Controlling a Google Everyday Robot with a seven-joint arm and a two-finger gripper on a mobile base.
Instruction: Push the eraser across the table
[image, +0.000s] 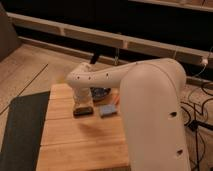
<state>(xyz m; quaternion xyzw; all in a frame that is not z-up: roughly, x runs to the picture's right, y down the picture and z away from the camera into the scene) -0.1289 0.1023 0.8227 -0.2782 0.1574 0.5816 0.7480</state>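
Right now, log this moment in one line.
pincer: in line with eraser in view, height and contact unclear | eraser: on table, left of blue-grey pad, apart | bowl: behind both

- Eraser (83, 111): small black flat block, rounded edges, lying flat on far half of table, left of centre, long side running left-right.
- Table (80, 145): low, rectangular, light bamboo-plank top w/ visible seams.
- Gripper (81, 103): in line with eraser's far edge in view; height and contact unclear.
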